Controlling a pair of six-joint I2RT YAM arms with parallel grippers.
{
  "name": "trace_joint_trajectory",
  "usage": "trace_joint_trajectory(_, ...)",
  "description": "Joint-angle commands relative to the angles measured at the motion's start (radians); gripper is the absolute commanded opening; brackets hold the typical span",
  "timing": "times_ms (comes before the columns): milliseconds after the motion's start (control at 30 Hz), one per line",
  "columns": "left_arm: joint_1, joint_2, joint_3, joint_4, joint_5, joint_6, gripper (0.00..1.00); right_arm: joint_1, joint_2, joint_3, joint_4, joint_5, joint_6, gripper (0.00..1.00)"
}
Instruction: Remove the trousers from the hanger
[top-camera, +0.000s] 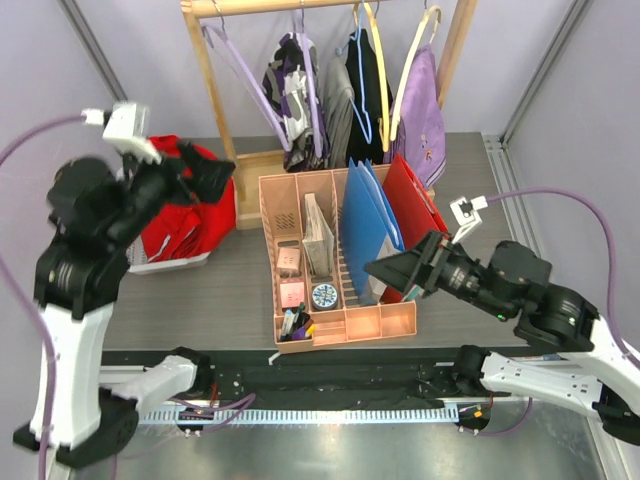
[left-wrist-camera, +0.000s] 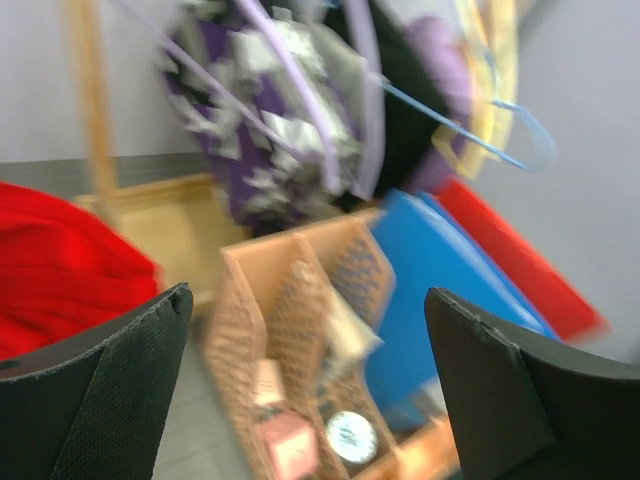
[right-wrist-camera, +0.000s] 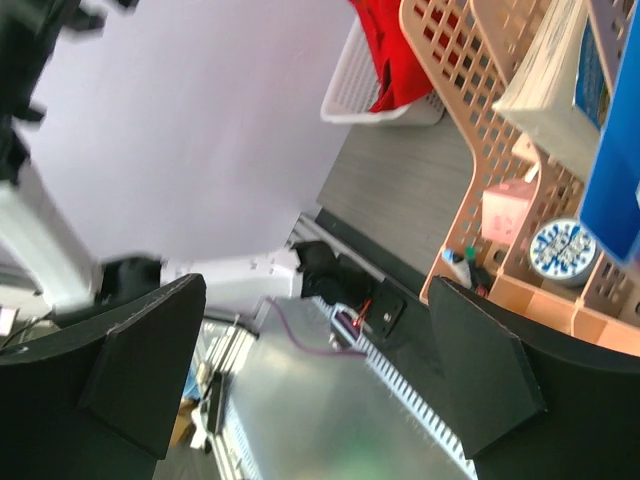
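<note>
Robot test lab, plain walls (top-camera: 130, 60), metal struts (top-camera: 541, 70)

Bright, even, diffuse light throughout. The overhead view is crisp, with only soft shadows on the surface (top-camera: 220, 290). The left wrist view is heavily motion-smeared: hanging clothes (left-wrist-camera: 290, 130) and peach rack (left-wrist-camera: 300, 320) blur, while its fingers (left-wrist-camera: 120, 400) look sharp. Pale glare washes the metal base (right-wrist-camera: 330, 420) in the right wrist view.

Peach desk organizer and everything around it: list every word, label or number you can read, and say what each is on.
No text can be read in any view.
On the round blue-and-white tin in the peach organizer: printed lid, too small to read.
On the pink box near it: blurred, nothing legible.
On the lilac garment: small dark mark, too small to tell.
</note>
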Motion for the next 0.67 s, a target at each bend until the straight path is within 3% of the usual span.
trace_joint_trajectory(0, 0.004, -0.193, -0.232, 0.167, 0.356, -0.168, 0.99, -0.002, 0.108, -0.003, 0.2, 0.124, -0.048, 0.99)
trace_joint_trajectory(133, 0.004, -0.397, -0.611, 0.525, 0.576, -0.413, 1.0, -0.002, 0.178, -0.078, 0.371, 0.21, -0.041, 1.0)
trace_joint_trajectory(233, 0.004, -0.516, -0.741, 0.679, 0.658, -0.548, 1.0, 0.002, 0.219, -0.149, 0.48, 0.279, -0.03, 1.0)
trace_joint_trajectory(367, 0.004, -0.618, -0.899, 0.735, 0.734, -0.616, 1.0, 0.009, 0.262, -0.217, 0.572, 0.256, -0.024, 1.0)
trace_joint_trajectory(633, 0.003, -0.832, -1.062, 0.795, 0.836, -0.677, 1.0, 0.043, 0.241, -0.355, 0.747, 0.207, -0.05, 1.0)
